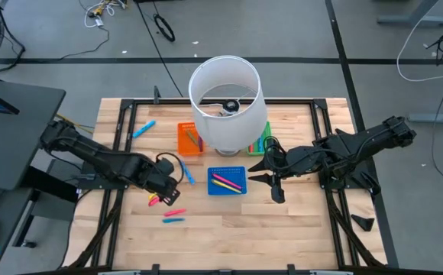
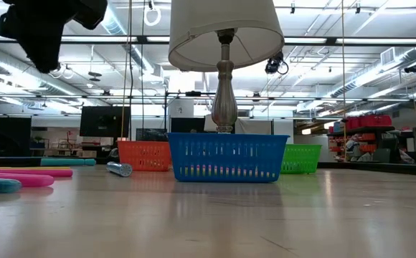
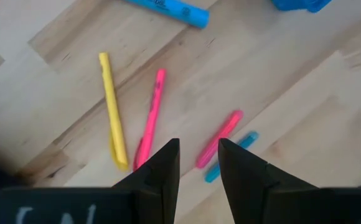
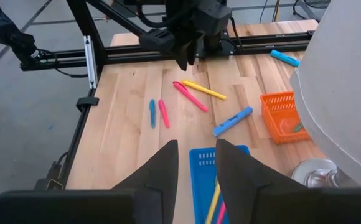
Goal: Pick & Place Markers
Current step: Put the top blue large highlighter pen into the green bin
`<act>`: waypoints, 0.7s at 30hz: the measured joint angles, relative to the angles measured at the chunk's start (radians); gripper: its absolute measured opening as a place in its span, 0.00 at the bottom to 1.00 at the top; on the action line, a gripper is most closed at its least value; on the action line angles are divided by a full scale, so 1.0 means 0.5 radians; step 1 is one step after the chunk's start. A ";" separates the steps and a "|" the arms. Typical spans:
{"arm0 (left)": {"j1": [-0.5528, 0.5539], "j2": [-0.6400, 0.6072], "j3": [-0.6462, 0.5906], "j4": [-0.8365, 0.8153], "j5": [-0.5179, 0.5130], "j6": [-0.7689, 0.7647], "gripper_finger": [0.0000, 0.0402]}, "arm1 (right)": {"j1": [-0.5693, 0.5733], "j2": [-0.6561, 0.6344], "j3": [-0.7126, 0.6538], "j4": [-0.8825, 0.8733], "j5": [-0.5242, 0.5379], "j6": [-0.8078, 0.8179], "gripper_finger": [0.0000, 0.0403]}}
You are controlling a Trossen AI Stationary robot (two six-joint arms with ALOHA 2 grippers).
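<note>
Surroundings: we log a lamp (image 1: 225,103) standing mid-table, its shade hiding part of the orange tray (image 1: 190,139) and most of the green tray (image 1: 263,142); the blue tray (image 1: 227,181) lies just in front of its base.

Markers, loose: a yellow marker (image 3: 113,109) and a pink marker (image 3: 150,117) lie on the wood below the left gripper (image 3: 198,155), their near ends almost meeting, their long axes spreading apart like a V. A shorter pink marker (image 3: 220,138) and a small blue marker (image 3: 230,157) lie side by side, parallel, a little apart from that pair. A blue marker (image 1: 189,175) lies diagonally between the left gripper and the blue tray; another blue one (image 1: 143,128) lies alone near the table's far left edge.

Markers, stowed: we see some in the blue tray and in the orange tray.

Grippers: left fingers stand narrowly apart, holding nothing, above the loose markers. The right gripper (image 4: 194,163) hangs beside the blue tray, fingers slightly apart, empty.

View notes: only the low view shows the lamp's metal stem; both wrist views show both loose pairs together.
</note>
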 joint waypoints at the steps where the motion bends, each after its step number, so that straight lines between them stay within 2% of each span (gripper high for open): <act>1: -0.005 0.016 -0.001 -0.010 0.000 0.000 0.29 | 0.000 0.000 0.000 -0.007 0.000 0.000 0.27; 12: -0.002 0.055 -0.001 -0.039 -0.017 0.030 0.30 | 0.000 0.000 0.000 -0.017 0.000 -0.016 0.27; 16: 0.017 0.055 -0.001 -0.046 -0.019 0.124 0.39 | 0.000 0.000 0.000 -0.017 0.000 -0.017 0.27; 21: 0.017 0.055 -0.001 -0.052 -0.064 0.265 0.57 | 0.000 0.000 0.000 -0.017 0.000 -0.052 0.27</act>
